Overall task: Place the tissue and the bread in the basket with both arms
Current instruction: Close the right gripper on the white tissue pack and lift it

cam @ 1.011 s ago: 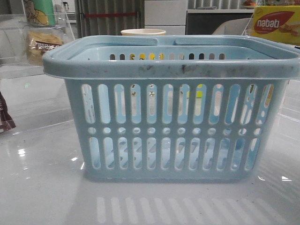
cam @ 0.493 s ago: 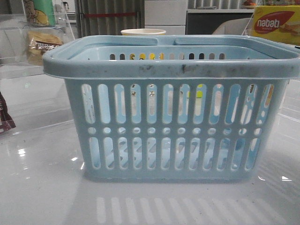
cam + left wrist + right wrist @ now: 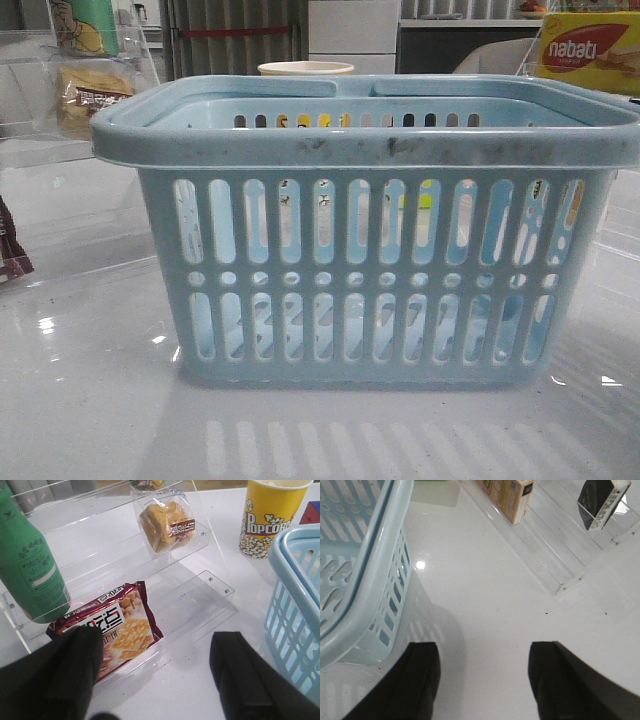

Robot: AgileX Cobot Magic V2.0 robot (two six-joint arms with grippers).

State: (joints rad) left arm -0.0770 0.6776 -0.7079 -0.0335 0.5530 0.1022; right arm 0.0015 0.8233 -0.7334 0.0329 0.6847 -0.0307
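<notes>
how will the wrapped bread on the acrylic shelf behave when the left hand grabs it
The bread looks soft, so it would probably squash under a firm pinch. Its clear, glossy wrapper seems loose and crinkly, so it may slip or shift in the open left hand. It appears light for its size and leans on the shelf, so a nudge could slide it.

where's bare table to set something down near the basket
Bare white table lies between the basket and the clear acrylic shelf on the robot's right, under the open right gripper. On the left, the shelf steps are crowded: bread, red cracker pack, green bottle.
</notes>
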